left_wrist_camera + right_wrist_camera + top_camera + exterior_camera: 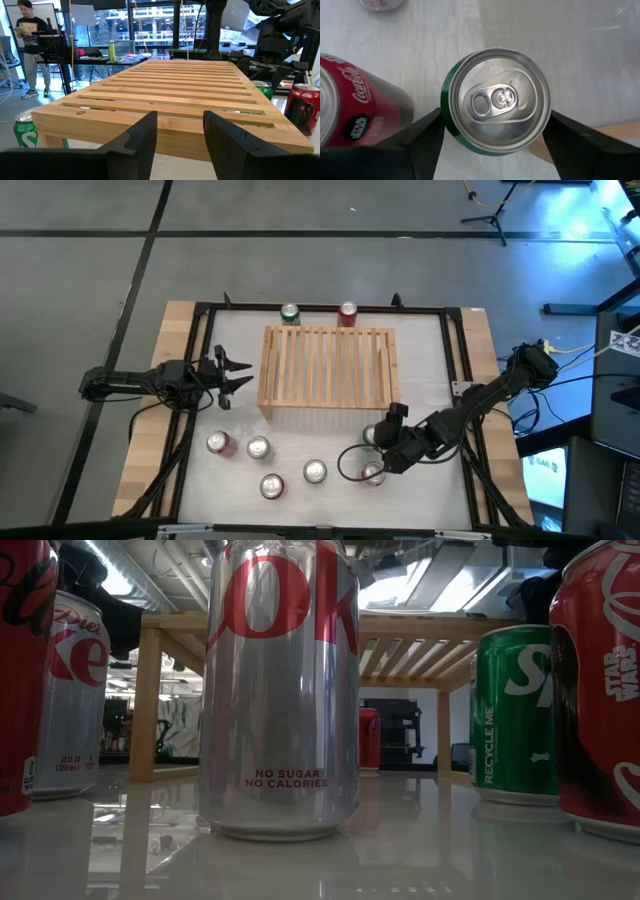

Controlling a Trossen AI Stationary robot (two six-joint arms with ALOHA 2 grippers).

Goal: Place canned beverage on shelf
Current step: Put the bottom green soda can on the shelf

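The shelf (325, 368), a low rack of light slatted wood, stands mid-table and fills the left wrist view (170, 95). A green can (371, 435) stands upright on the table just off the shelf's near right corner, and in the right wrist view its silver top (497, 100) faces the camera. My right gripper (380, 438) is shut on this can. My left gripper (232, 375) hovers level at the shelf's left end, its fingers (145, 140) a narrow gap apart with nothing between them. My right gripper pinches the green can between its two fingers, on opposite sides of the wall just below the top rim (446, 125). The fingers (560, 140) come slanting down from the table's right side. The can stands upright, its base on the table (515, 795).
A red can (365, 110) stands close beside the held can (373, 473). Several more silver and red cans (258, 447) stand along the near side. Behind the shelf are a green can (290, 313) and a red can (347, 313). A person (30, 30) stands beyond the table.
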